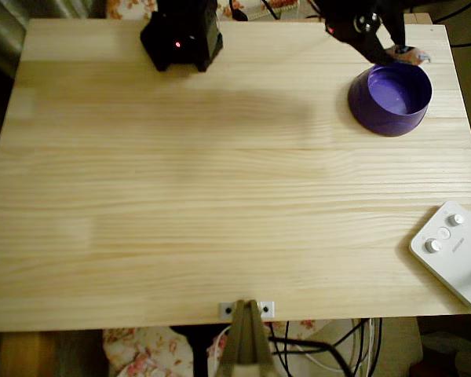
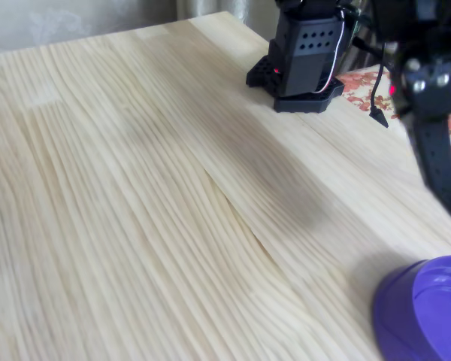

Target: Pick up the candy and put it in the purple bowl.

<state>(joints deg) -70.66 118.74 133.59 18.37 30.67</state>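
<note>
The purple bowl [image 1: 390, 98] stands at the table's far right in the overhead view; its near rim also shows in the fixed view's bottom right corner [image 2: 428, 316]. My black gripper [image 1: 400, 53] hangs over the bowl's far rim, shut on the candy [image 1: 414, 55], a small whitish and pink wrapped piece at its tip. In the fixed view one dark finger [image 2: 440, 165] reaches down toward the bowl and runs off the right edge, so the candy is hidden there.
The arm's black base [image 1: 182, 35] sits at the table's far edge. A white device with round knobs [image 1: 454, 251] lies at the near right corner. A clamp [image 1: 246, 310] grips the near edge. Bare wood [image 1: 204, 196] fills the middle.
</note>
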